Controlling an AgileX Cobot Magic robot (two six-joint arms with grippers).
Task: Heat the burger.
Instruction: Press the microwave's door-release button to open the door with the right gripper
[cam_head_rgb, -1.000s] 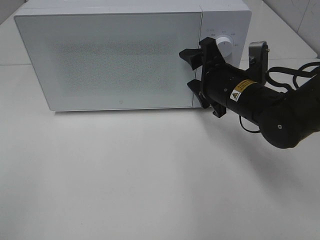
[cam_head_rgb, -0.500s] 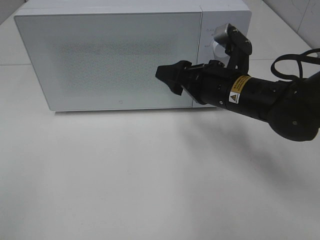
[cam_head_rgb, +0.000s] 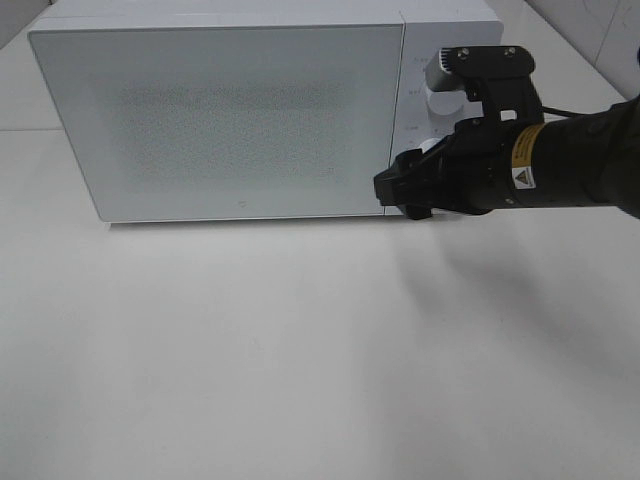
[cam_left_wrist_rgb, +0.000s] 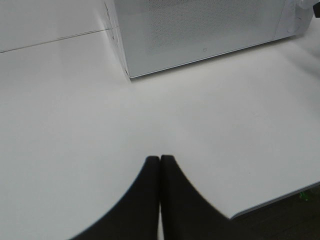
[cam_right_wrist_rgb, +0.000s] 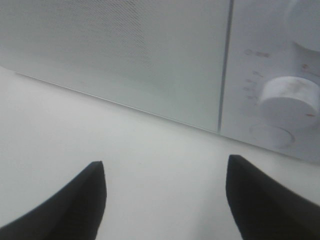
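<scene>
Two matte black grippers are shown over a smooth white tabletop (cam_head_rgb: 300, 350). The right gripper (cam_right_wrist_rgb: 165, 170) is spread wide, empty, near the lower corner of a boxy white microwave (cam_head_rgb: 420, 40) with a speckled frosted door (cam_head_rgb: 220, 120) and round white knob (cam_right_wrist_rgb: 289, 98). The left gripper (cam_left_wrist_rgb: 160, 159) is pressed together. Where the burger lies cannot be told.

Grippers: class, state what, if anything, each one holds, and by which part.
Nothing is held. The right gripper stands open before the microwave with nothing between its fingers; the left gripper is shut on nothing, over the table.
</scene>
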